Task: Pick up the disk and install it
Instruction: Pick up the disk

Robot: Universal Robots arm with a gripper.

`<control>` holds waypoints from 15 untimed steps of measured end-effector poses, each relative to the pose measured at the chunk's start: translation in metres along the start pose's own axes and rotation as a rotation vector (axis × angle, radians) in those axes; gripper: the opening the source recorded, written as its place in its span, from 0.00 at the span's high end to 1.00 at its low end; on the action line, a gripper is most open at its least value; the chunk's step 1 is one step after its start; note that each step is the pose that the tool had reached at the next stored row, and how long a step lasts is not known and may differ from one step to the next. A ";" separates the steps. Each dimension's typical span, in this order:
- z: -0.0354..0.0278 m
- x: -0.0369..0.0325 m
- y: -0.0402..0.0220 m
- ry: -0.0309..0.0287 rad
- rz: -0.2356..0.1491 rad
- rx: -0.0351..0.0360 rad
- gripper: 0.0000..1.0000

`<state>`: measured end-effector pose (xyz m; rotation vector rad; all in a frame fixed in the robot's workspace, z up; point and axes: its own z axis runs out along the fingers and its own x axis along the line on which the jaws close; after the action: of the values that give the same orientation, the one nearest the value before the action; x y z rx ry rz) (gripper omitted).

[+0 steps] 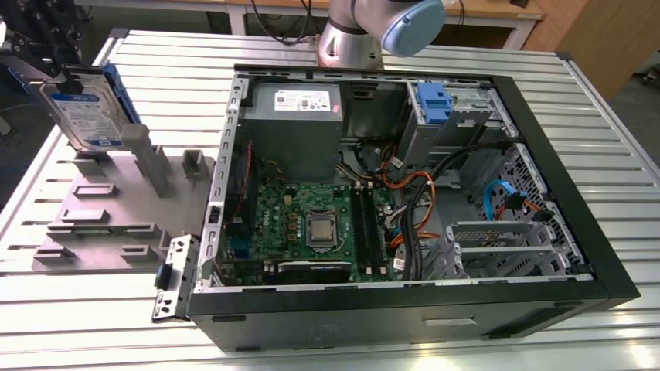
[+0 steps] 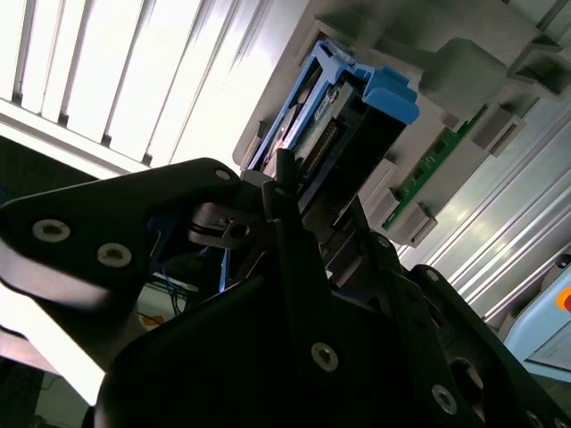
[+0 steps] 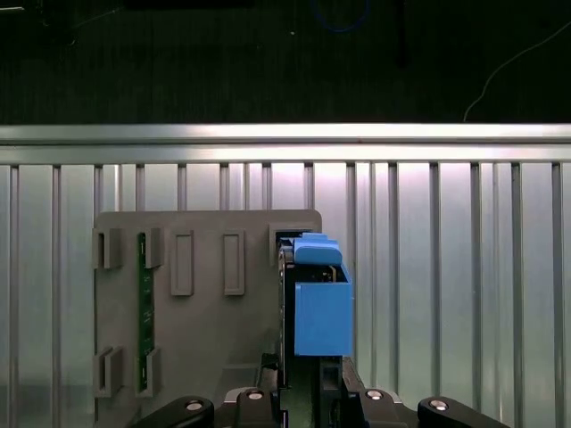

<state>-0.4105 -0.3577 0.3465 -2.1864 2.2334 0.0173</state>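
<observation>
Tool: gripper (image 3: 303, 374), fingers drawn in narrow, one on each flat face of the disk (image 1: 88, 108), clamped on its upper end.
Disk position: on edge and slightly tilted over the grey holder plate (image 1: 103, 209), at the corner nearest the exterior view's left, outside the computer case (image 1: 577, 232).
Disk seating: lower edge is at the holder's slot; whether it rests there or hangs just clear cannot be told.
Disk detail: blue rail (image 3: 321, 303) along one side.
Holder: lies on the slatted metal table (image 1: 103, 325) beside the open case; a green circuit strip (image 3: 141, 303) stands in another slot.
</observation>
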 end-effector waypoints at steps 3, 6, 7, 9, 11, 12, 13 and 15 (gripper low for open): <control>-0.0003 0.0000 0.0000 0.0001 0.000 0.0000 0.65; -0.0018 0.0000 0.0000 0.0001 0.000 -0.0002 0.65; -0.0025 0.0000 0.0000 0.0001 0.000 -0.0001 0.65; -0.0038 -0.0001 0.0000 0.0000 0.000 -0.0001 0.65; -0.0046 -0.0001 0.0000 -0.0001 0.000 0.0000 0.65; -0.0048 -0.0001 0.0000 -0.0001 0.000 0.0001 0.65; -0.0050 -0.0001 0.0000 -0.0001 0.000 0.0000 0.65; -0.0054 -0.0001 0.0000 0.0000 0.000 -0.0001 0.65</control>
<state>-0.4105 -0.3577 0.3519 -2.1864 2.2335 0.0174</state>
